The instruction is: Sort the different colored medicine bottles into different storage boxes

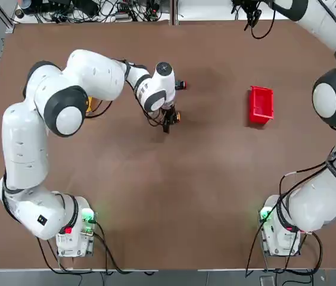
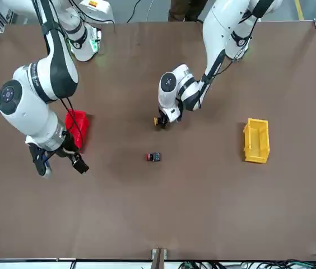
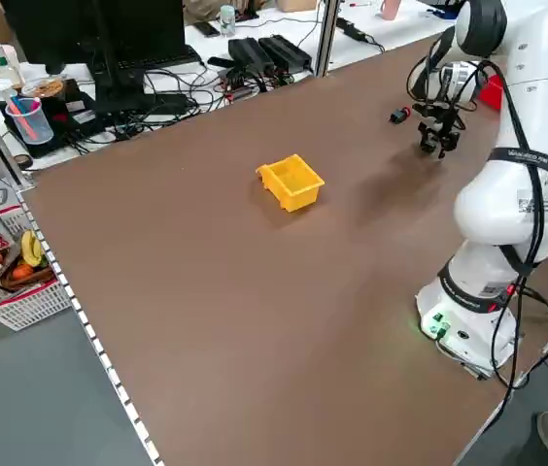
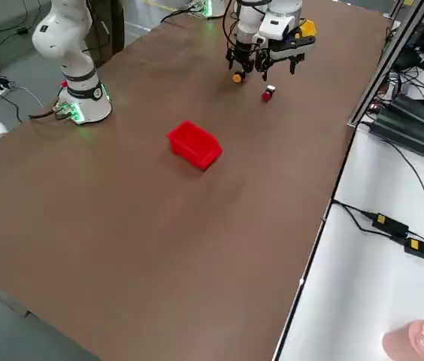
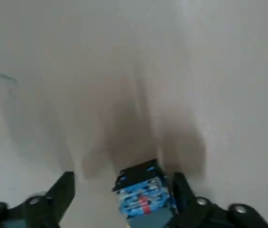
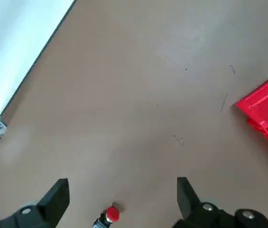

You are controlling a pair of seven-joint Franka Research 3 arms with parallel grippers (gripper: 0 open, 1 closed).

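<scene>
1. While both bins sit unfilled by either bottle, the step in hand looks like the yellow bottle pick.
2. Left gripper: fingers apart around the yellow bottle, low over the surface. Bottle is beside one finger, gap on the other side; no grip.
3. Next: centre, close squarely, lift, carry to the yellow bin. Off-centre close could shove or twist it.
4. Red bottle lies loose nearby. Right gripper is spread and empty, near the red bin; likely takes red.
</scene>
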